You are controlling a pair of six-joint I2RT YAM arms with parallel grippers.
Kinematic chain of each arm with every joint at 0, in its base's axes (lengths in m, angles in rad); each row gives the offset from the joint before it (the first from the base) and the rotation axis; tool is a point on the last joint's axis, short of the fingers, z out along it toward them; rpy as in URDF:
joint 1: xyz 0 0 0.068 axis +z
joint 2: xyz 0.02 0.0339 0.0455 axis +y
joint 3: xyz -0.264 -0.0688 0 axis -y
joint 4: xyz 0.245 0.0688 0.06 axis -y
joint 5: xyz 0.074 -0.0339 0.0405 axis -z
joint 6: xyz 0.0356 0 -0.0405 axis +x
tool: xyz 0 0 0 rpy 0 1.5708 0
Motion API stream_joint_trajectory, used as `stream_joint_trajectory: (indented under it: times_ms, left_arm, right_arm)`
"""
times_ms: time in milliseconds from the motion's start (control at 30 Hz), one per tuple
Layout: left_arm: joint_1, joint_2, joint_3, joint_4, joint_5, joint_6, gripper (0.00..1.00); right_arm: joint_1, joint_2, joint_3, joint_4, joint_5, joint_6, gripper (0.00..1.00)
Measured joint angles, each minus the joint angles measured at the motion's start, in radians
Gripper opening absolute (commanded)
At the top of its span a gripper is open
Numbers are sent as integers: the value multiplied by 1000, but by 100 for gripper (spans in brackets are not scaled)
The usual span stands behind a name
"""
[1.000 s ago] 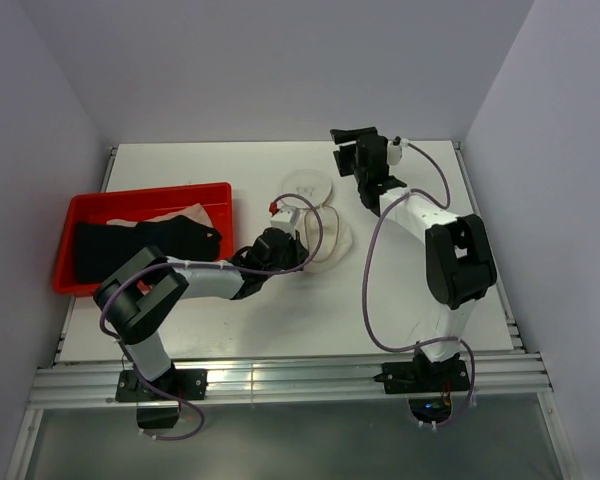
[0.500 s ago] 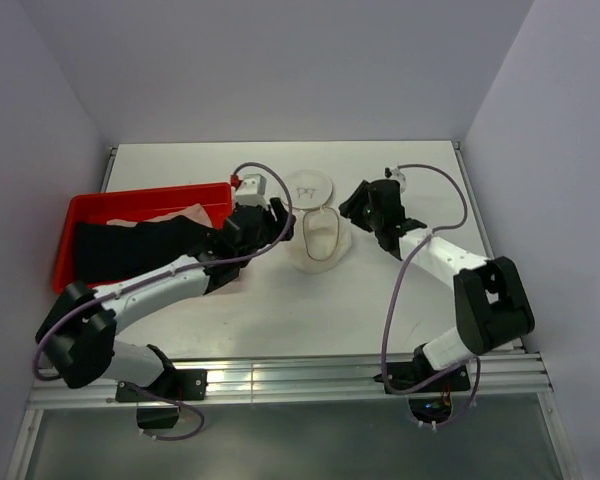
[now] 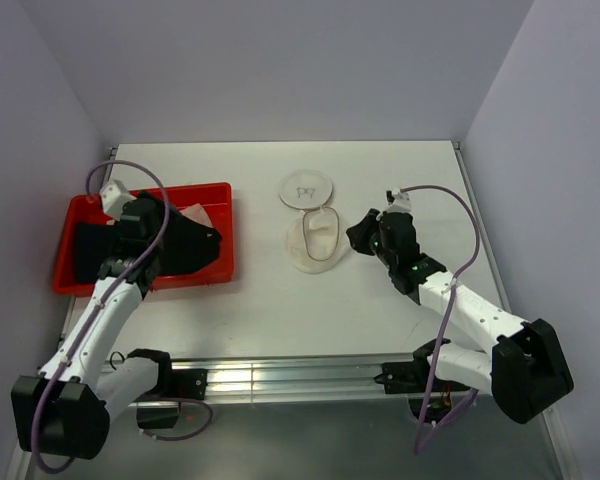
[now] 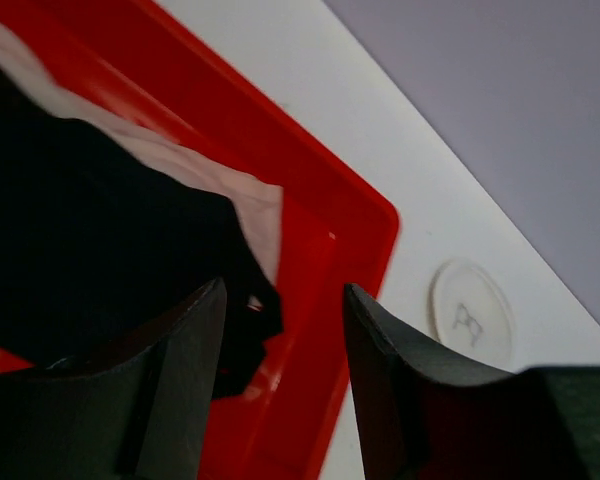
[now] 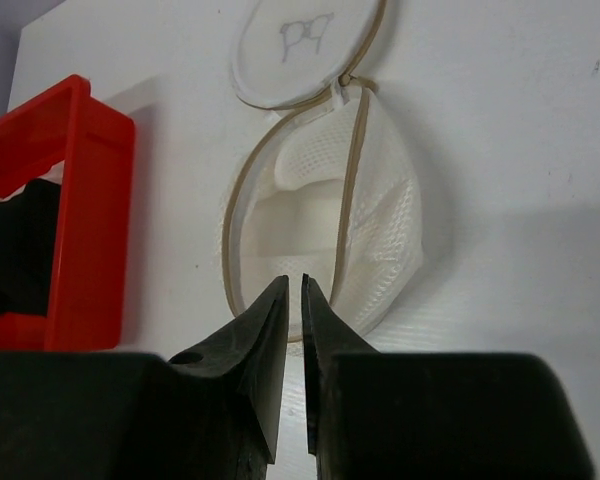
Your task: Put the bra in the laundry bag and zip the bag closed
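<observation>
Whitish mesh forms the laundry bag [image 3: 318,240], which lies open on the white desk [image 3: 410,170] near the middle. Its round lid [image 3: 306,189] is flipped back flat on the far side, and a small dark mark shows on it. A tan zipper rim [image 5: 352,170] loops around the mouth, with pale moulded padding visible inside.

The black bra [image 3: 185,245] lies in the red tray [image 3: 220,272] at the left, well apart from the bag, with a pale pinkish piece of fabric [image 4: 265,215] beside it (its shape is hard to read among the folds).

The left gripper [image 4: 280,370] hangs over the tray with its jaws spread wide above the black cloth and the tray's inner wall.

The right gripper [image 5: 292,300] sits just beside the bag's right edge and points toward its open mouth. Its jaws are drawn almost together with only a thin slit between them. The pictures do not show whether they pinch any mesh.
</observation>
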Motion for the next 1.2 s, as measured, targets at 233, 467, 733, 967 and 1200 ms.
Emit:
stream_joint_trajectory:
  times_ms: [233, 467, 733, 967, 1200]
  left_arm:
    - [267, 58, 4, -97, 49, 0, 56]
    - [296, 286, 42, -137, 105, 8, 60]
    - [297, 455, 135, -150, 113, 42, 62]
    - [297, 509, 150, -145, 125, 55, 57]
    - [297, 509, 150, -129, 139, 56, 0]
  right_arm:
    - [11, 6, -7, 21, -4, -4, 19]
    - [23, 11, -7, 40, -19, -4, 21]
    - [42, 10, -7, 42, -23, -10, 22]
    - [52, 10, -7, 42, -23, -18, 22]
    - [55, 10, -7, 41, -22, -24, 23]
